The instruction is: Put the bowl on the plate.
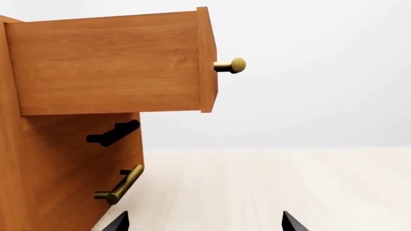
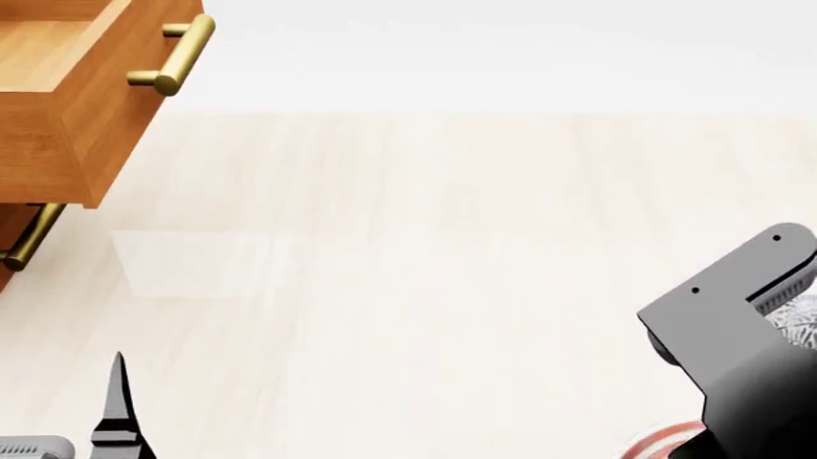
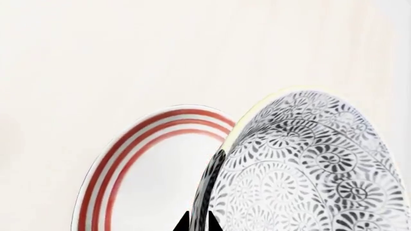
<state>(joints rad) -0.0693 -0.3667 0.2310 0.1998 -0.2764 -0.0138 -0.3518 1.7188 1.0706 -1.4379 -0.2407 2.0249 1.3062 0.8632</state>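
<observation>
Pale wooden tabletop (image 2: 422,249). Right gripper (image 3: 198,222) pinches the floral bowl's (image 3: 308,168) rim, carrying it over the red-ringed plate (image 3: 138,159). Left gripper (image 1: 204,224) spread wide, idle. Next: centre, lower, release.

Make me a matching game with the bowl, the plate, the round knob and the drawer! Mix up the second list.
Things:
1. bowl
2. plate
3. round knob
4. drawer

Descriptions:
A. pulled open
B. red rings round the rim
C. grey-blue flower pattern
D. brass coloured

Pairs: 1-C, 2-B, 3-D, 4-A
</observation>
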